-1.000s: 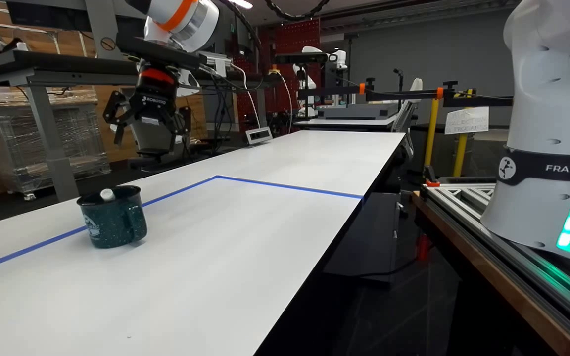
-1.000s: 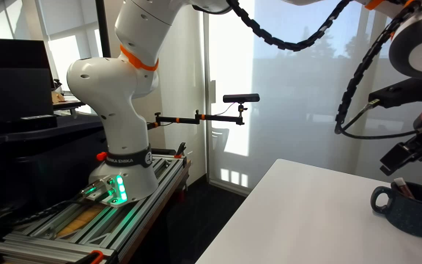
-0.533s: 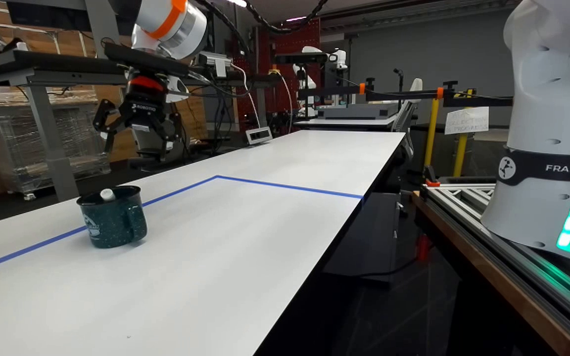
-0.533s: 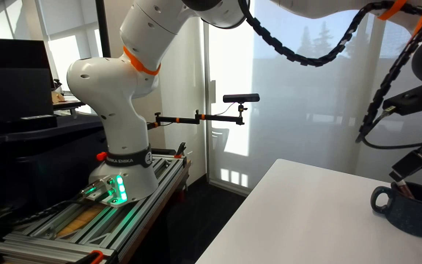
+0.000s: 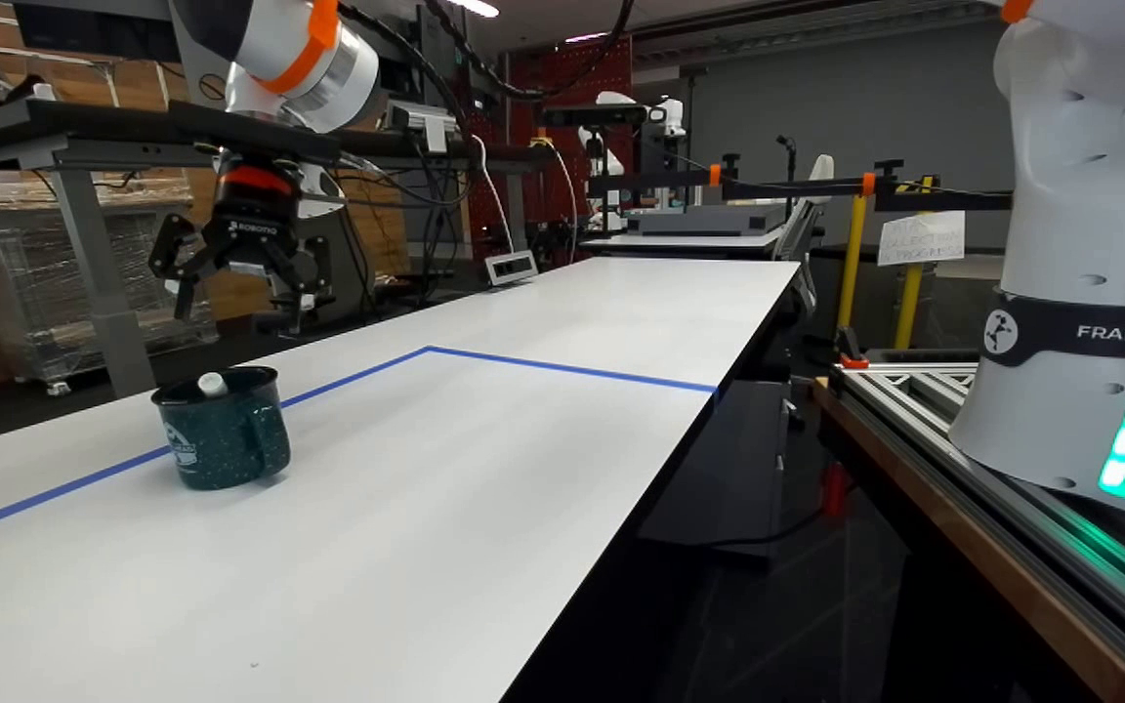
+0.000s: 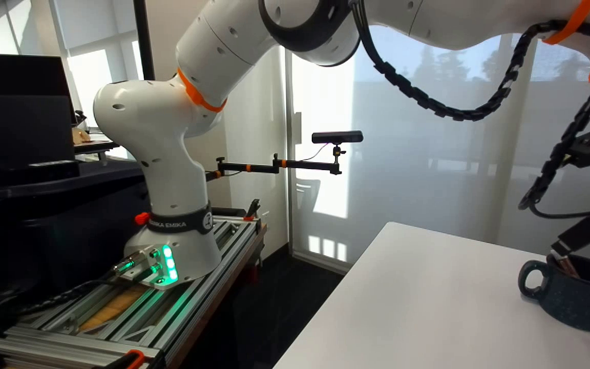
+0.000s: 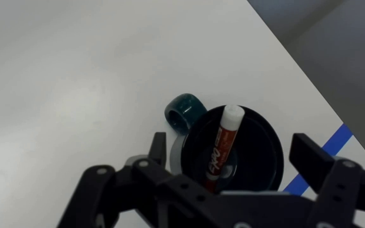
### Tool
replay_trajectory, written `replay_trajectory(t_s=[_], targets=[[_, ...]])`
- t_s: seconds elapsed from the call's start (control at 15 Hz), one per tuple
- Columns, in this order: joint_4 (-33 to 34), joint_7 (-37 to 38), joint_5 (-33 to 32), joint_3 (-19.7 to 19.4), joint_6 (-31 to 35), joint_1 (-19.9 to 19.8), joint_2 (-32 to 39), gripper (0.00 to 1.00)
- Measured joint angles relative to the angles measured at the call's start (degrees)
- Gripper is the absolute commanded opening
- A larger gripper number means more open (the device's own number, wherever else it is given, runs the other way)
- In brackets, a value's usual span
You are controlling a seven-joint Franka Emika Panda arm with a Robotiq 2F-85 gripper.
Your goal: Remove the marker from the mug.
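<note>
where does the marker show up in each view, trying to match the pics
In an exterior view: marker, left side, just below middle, only its white cap showing.
In an exterior view: marker, far right, below middle, some reddish body showing.
Wrist view: marker, right of and below centre, leaning inside the mug.
Shared landmark: the mug's handle, in all three.
</note>
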Motion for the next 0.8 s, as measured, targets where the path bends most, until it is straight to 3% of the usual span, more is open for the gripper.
replay_trajectory(t_s=[0.27,0.33,0.4,0.8], targets=[[6.0,2.6,-0.1,0.7,-3.3,-0.4,3.7,0.86],[7.4,3.3,-0.1,1.0,-4.0,-0.5,4.7,0.75],[8.7,3.9,-0.1,1.2,-4.6,-0.7,5.7,0.79],[15.3,6.6,-0.1,3.2,-7.1,-1.8,11.1,0.65]])
